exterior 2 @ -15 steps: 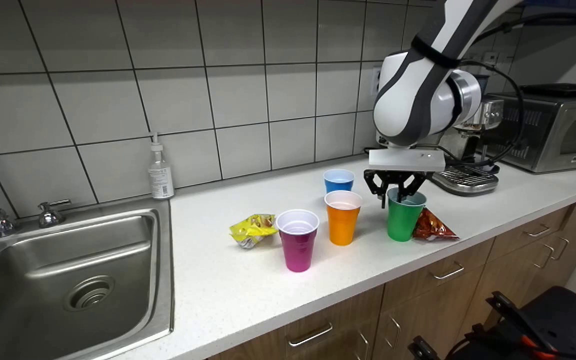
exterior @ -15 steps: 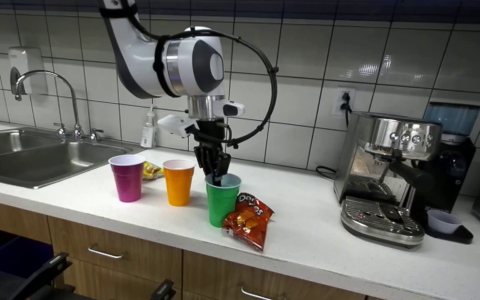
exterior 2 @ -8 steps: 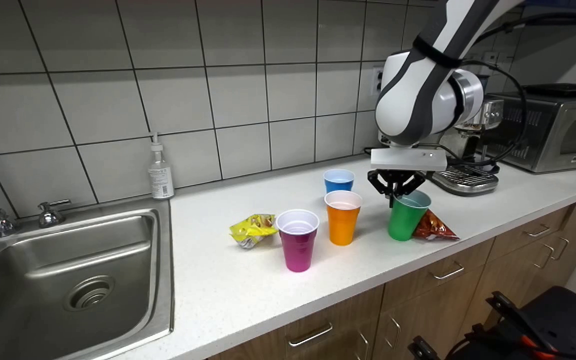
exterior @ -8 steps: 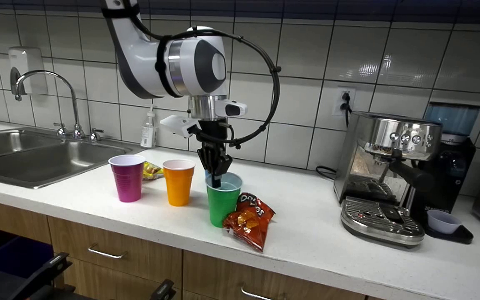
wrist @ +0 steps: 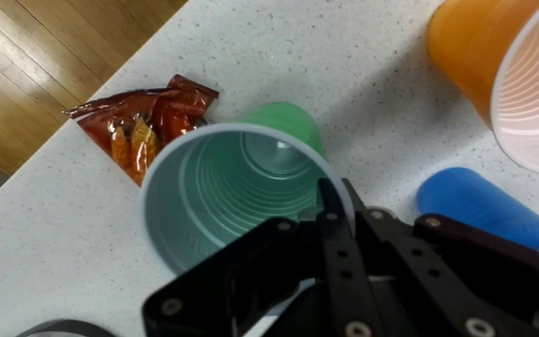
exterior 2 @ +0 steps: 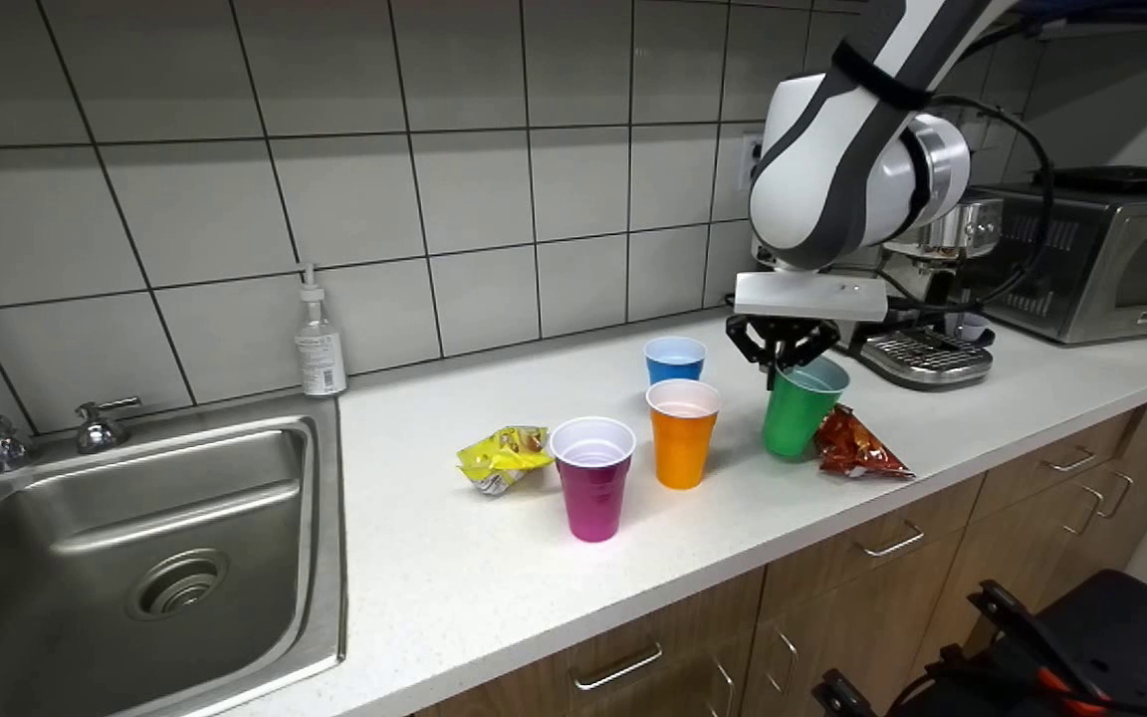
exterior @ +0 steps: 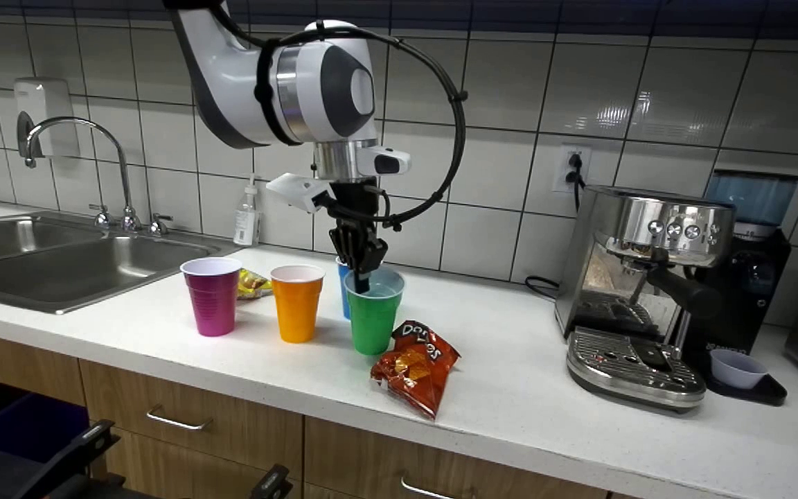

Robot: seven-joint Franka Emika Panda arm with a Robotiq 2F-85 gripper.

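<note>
My gripper (wrist: 338, 187) is shut on the rim wall of a green cup (wrist: 213, 173), one finger inside and one outside. In both exterior views the green cup (exterior: 375, 322) (exterior 2: 801, 413) hangs a little above the counter, its mouth up and its body slightly tilted. Beside and below it lies a red chip bag (exterior: 416, 367). A blue cup (exterior 2: 675, 360) stands behind, largely hidden in an exterior view by the green cup and gripper. To the side stand an orange cup (exterior: 296, 305) and a purple cup (exterior 2: 593, 488), both upright with open mouths.
A yellow packet (exterior 2: 504, 456) lies by the purple cup. The steel sink (exterior 2: 165, 558) and a soap bottle (exterior 2: 319, 339) are on that side. An espresso machine (exterior: 641, 298) stands on the opposite side, with a microwave (exterior 2: 1111, 259) beyond. The counter's front edge runs close to the chip bag.
My gripper's fingers have closed on the green cup's rim. The cup has since risen off the counter with the arm, tilting slightly, and more of the chip bag shows.
</note>
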